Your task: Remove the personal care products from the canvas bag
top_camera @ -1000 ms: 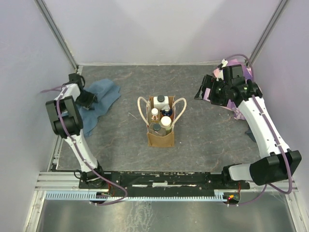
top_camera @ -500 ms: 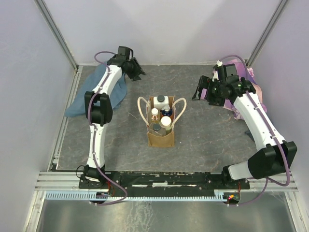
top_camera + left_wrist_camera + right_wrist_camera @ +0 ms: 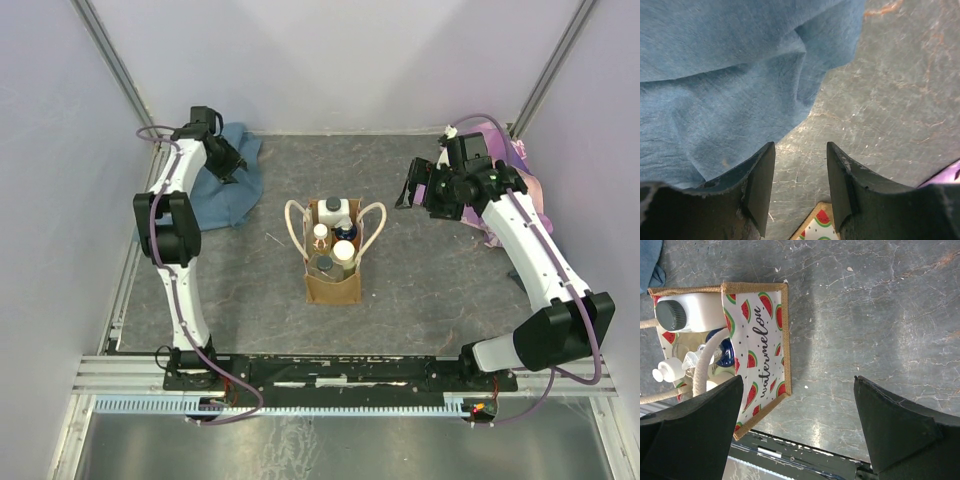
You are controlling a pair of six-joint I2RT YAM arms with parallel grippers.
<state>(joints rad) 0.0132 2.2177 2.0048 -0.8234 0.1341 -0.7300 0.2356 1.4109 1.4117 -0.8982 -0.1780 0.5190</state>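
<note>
Canvas bag (image 3: 333,288) upright, mouth skyward, long axis near-to-far; bottles (image 3: 336,211) cap-up.

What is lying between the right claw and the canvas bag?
Nothing: in the top view only bare grey table separates the right claw from the canvas bag. The right wrist view agrees.

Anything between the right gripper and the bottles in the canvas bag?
No loose object: bare table lies between the open right gripper and the canvas bag. Only the bag's own cream handle on that side loops beside the opening, and in the right wrist view it crosses the bottles.
</note>
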